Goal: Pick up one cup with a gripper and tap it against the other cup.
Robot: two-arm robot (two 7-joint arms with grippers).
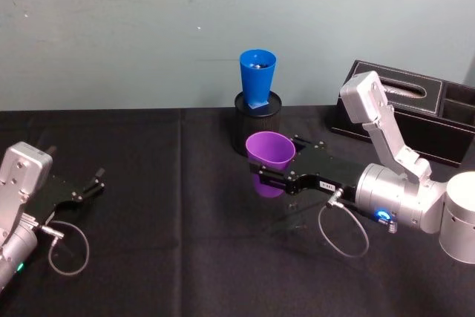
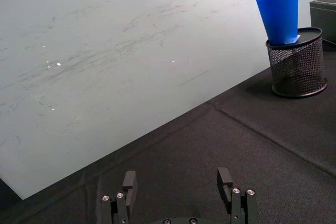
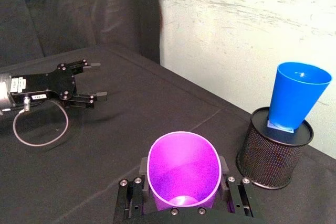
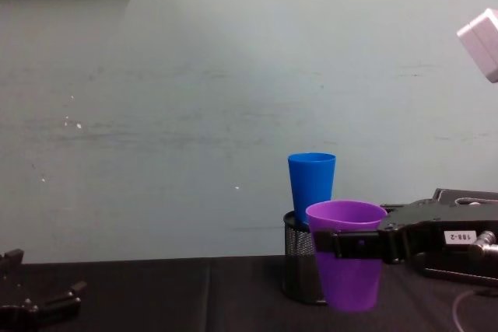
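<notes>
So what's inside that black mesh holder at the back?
The blue cup stands on top of the upturned mesh holder, not inside it. Its base is in view, resting on the holder's flat top.

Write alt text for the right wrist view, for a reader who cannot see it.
The right gripper clamps the purple cup, mouth up, between its fingers. Beyond it the blue cup stands on an upturned mesh pen holder, and the left gripper is open, low over the black tablecloth.

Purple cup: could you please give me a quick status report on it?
Right gripper shut on purple cup, held upright. Left gripper open, parked left. Blue cup stands on mesh holder, just behind.
</notes>
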